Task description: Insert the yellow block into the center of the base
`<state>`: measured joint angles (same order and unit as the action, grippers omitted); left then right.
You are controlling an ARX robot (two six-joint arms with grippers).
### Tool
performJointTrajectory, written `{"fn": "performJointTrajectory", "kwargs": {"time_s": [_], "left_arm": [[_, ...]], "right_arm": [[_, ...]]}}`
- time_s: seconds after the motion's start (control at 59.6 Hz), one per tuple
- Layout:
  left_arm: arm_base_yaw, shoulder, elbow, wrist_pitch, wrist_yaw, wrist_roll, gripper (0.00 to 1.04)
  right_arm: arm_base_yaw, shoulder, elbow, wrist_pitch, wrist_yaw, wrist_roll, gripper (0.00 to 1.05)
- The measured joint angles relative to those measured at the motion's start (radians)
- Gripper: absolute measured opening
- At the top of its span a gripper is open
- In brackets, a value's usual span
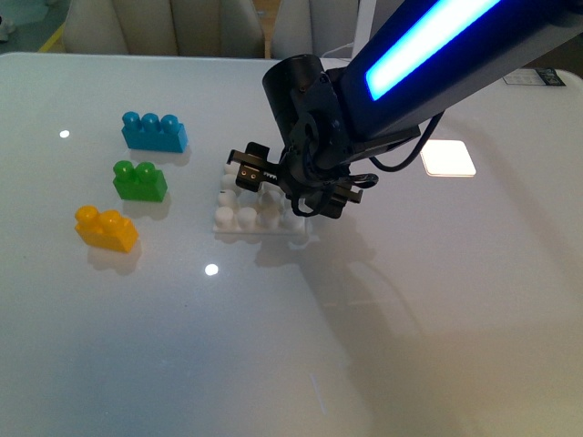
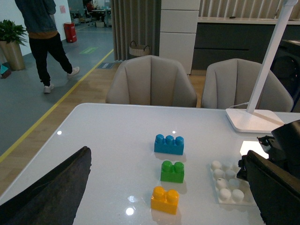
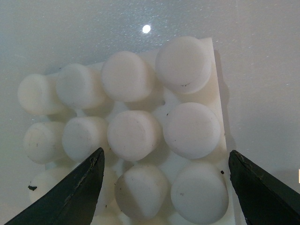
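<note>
The yellow block lies on the white table at the left, nearest the front edge, untouched. The white studded base sits in the middle of the table. My right gripper hovers right over the base, open, its two dark fingers on either side of the base's studs with nothing held. In the left wrist view my left gripper is open and empty, well back from the bricks, with its dark fingers at the picture's edges.
A green two-stud brick and a blue three-stud brick lie in a row behind the yellow one. A white lamp foot stands at the back right. Two chairs stand behind the table.
</note>
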<state>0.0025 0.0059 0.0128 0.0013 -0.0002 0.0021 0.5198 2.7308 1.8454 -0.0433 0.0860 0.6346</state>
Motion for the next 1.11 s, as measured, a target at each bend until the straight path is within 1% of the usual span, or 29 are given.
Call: {"fn": "performJointTrajectory", "kwargs": {"time_s": [0.201, 0.386, 0.621, 0.789, 1.108], "left_arm": [[0.0, 0.0, 0.0, 0.0, 0.0, 0.0, 0.97], [0.0, 0.0, 0.0, 0.0, 0.0, 0.0, 0.97], [0.0, 0.0, 0.0, 0.0, 0.0, 0.0, 0.97], [0.0, 0.0, 0.0, 0.0, 0.0, 0.0, 0.97], [0.0, 0.0, 0.0, 0.0, 0.0, 0.0, 0.97]], "right_arm": [[0.011, 0.014, 0.028, -0.014, -0.005, 0.002, 0.79], [0.017, 0.056, 0.113, -0.027, -0.026, -0.003, 0.81], [0.024, 0.058, 0.121, -0.031, -0.028, -0.006, 0.81], [0.025, 0.041, 0.079, 0.005, -0.03, -0.006, 0.83], [0.014, -0.031, -0.081, 0.124, -0.029, -0.002, 0.86]]}}
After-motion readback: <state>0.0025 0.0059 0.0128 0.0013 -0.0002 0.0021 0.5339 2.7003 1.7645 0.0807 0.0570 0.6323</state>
